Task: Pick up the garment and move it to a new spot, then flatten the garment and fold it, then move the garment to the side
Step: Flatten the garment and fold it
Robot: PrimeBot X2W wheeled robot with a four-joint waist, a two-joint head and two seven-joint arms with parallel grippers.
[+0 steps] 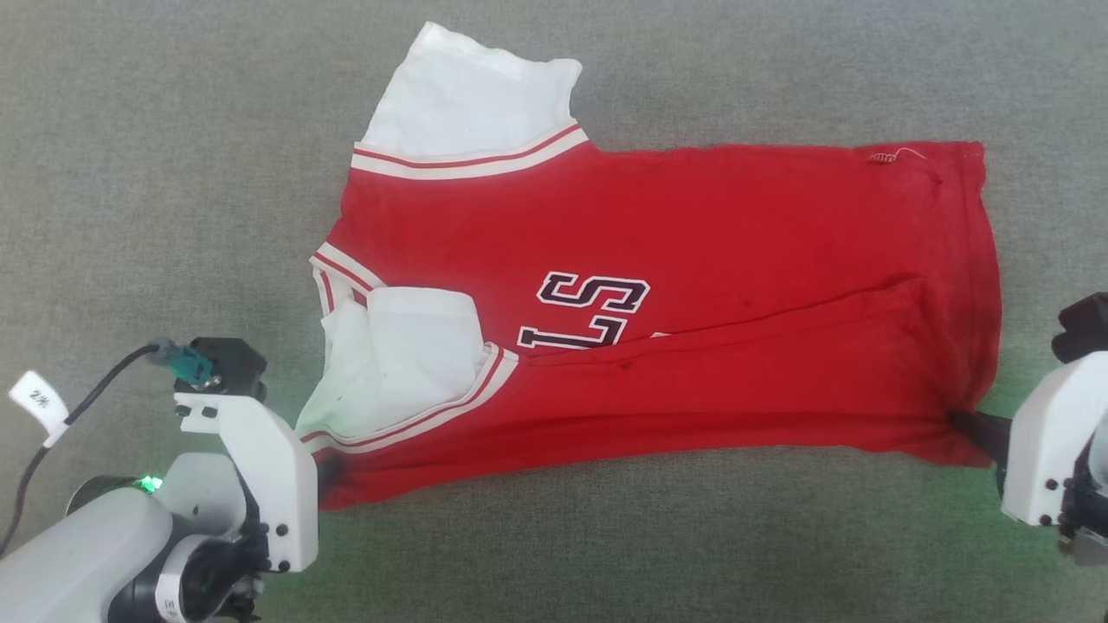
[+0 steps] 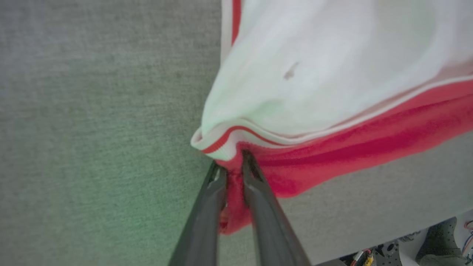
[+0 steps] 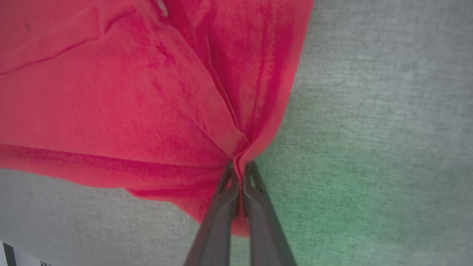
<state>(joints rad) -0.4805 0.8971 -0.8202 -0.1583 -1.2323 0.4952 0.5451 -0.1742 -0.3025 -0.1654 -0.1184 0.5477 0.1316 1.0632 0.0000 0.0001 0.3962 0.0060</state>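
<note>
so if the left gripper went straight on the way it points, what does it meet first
The left gripper is shut on the garment. Straight ahead lies its striped trim, then probably the white sleeve.

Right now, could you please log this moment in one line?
garment: spread on grey surface, near edge folded over | left gripper: shut on sleeve-end corner | right gripper: shut on hem corner

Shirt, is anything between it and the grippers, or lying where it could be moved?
Nothing visible. The left gripper and right gripper each pinch a near corner of the shirt; nothing else lies on the grey surface.
</note>
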